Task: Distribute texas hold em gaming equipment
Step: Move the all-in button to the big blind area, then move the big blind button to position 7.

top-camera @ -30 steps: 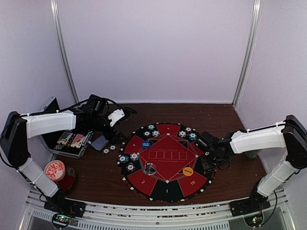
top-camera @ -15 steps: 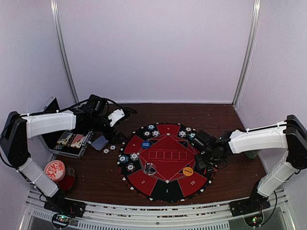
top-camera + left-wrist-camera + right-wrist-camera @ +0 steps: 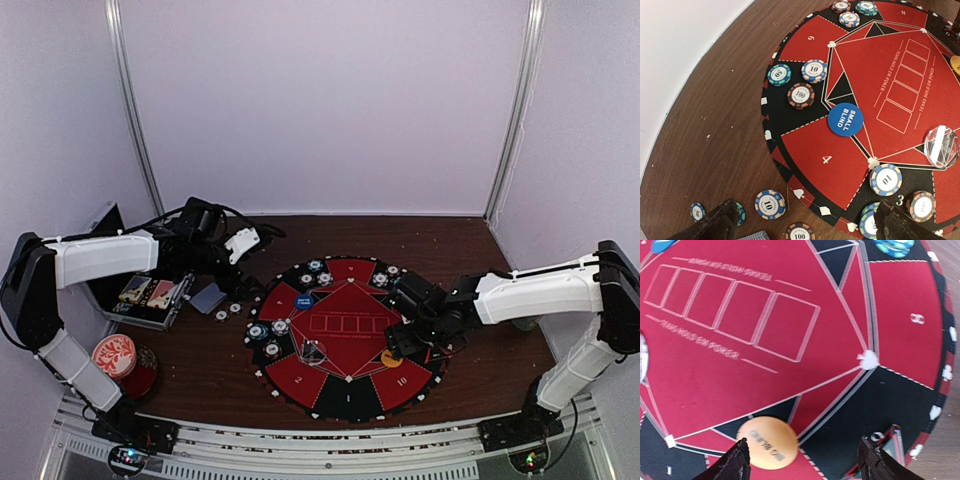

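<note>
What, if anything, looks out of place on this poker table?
A few poker chips lie loose on the bare wooden table, just off the round mat, while the rest sit on it.

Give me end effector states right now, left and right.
Left end effector: open, holding nothing.
Right end effector: open, empty, by the orange button disc.

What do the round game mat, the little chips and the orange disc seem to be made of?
The mat looks like thin felt or rubber, matte: it lies flat, printed lines, no glare. The chips seem hard plastic or clay composite: striped rims, printed number labels. The orange disc looks like smooth plastic: even colour, printed lettering.
</note>
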Controlling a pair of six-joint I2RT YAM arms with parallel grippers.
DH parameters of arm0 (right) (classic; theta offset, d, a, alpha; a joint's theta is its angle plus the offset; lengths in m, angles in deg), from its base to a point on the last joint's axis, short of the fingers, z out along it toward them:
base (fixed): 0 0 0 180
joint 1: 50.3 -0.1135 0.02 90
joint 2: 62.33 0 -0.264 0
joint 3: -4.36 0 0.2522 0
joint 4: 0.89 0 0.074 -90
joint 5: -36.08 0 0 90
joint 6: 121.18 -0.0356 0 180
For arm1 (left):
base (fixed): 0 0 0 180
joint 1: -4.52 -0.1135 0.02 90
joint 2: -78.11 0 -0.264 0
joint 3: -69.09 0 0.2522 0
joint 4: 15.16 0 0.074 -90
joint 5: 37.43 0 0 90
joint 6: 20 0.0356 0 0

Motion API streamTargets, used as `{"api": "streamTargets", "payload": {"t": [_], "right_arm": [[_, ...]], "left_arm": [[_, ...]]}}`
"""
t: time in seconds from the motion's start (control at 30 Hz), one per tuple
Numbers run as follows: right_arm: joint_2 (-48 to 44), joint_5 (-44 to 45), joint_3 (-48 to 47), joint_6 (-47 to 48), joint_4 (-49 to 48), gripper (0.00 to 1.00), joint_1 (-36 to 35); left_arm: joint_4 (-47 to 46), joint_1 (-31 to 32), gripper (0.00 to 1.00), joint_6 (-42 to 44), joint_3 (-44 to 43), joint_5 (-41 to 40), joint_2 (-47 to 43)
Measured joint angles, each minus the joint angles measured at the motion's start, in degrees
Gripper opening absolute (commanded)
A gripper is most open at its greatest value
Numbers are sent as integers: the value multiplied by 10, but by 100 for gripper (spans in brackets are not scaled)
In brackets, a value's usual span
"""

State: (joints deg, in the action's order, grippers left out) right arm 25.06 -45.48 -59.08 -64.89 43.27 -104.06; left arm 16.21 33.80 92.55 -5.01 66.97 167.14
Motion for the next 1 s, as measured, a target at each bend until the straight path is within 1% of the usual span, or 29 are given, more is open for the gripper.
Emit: {"api": "streamTargets", "payload": {"t": [0.23, 0.53, 0.7, 1.0], "right_arm": [[3, -43, -8, 6, -21, 76, -6], [49, -75, -16, 16, -32, 70, -9], [53, -83, -16, 23, -32, 67, -12], [69, -80, -16, 26, -26, 68, -12]], "left_arm": [[0, 0, 98, 0, 0, 0, 0], [0, 0, 98, 0, 0, 0, 0], [0, 0, 98, 0, 0, 0, 0], [0, 0, 98, 0, 0, 0, 0]]}}
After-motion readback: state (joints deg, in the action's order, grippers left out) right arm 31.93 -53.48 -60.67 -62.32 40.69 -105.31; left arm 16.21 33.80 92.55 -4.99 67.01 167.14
